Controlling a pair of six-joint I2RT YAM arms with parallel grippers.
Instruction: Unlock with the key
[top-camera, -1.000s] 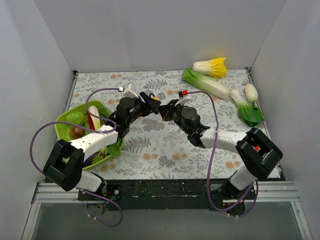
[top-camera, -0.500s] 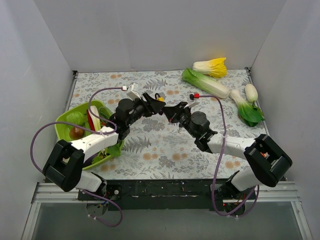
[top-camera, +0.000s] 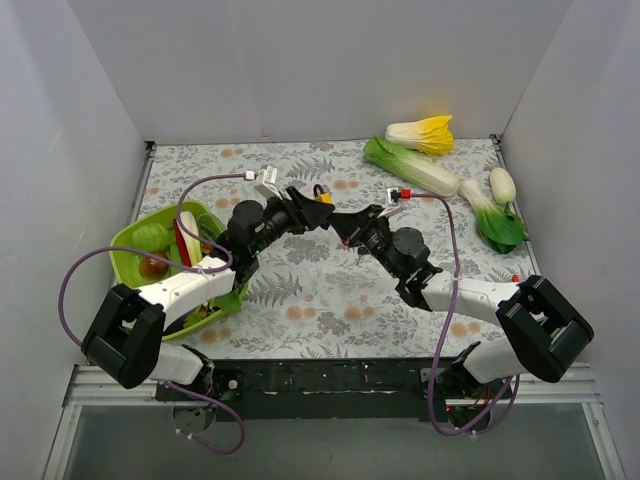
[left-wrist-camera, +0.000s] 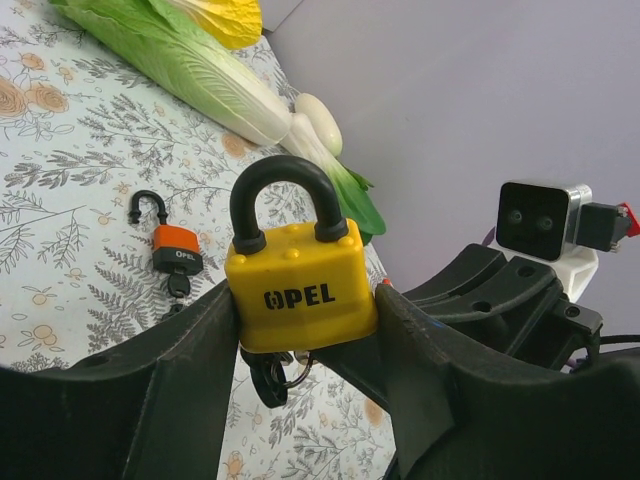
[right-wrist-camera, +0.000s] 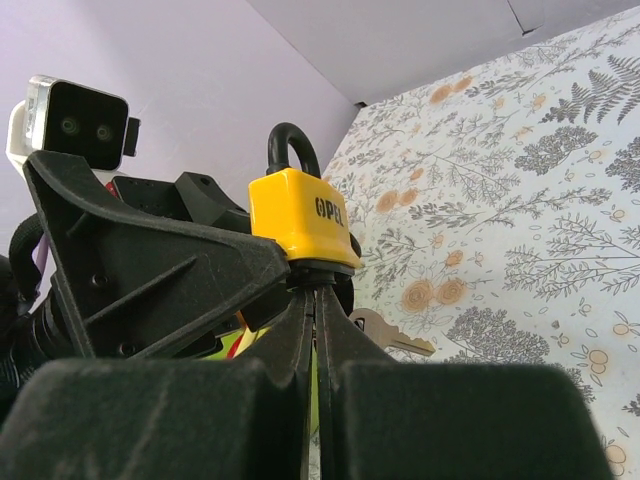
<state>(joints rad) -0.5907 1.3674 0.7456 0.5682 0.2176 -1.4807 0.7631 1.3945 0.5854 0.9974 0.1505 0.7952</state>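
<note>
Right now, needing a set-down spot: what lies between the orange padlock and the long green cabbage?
Left wrist view: only bare floral tablecloth separates the orange padlock from the cabbage.

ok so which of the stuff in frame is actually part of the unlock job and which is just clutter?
In the job: yellow padlock, clamped in the left pincer; key bunch under it, right pincer closed there.
Lying about: orange padlock, napa cabbage, yellow-leaf cabbage, bok choy, white radish, green bowl of produce.
</note>
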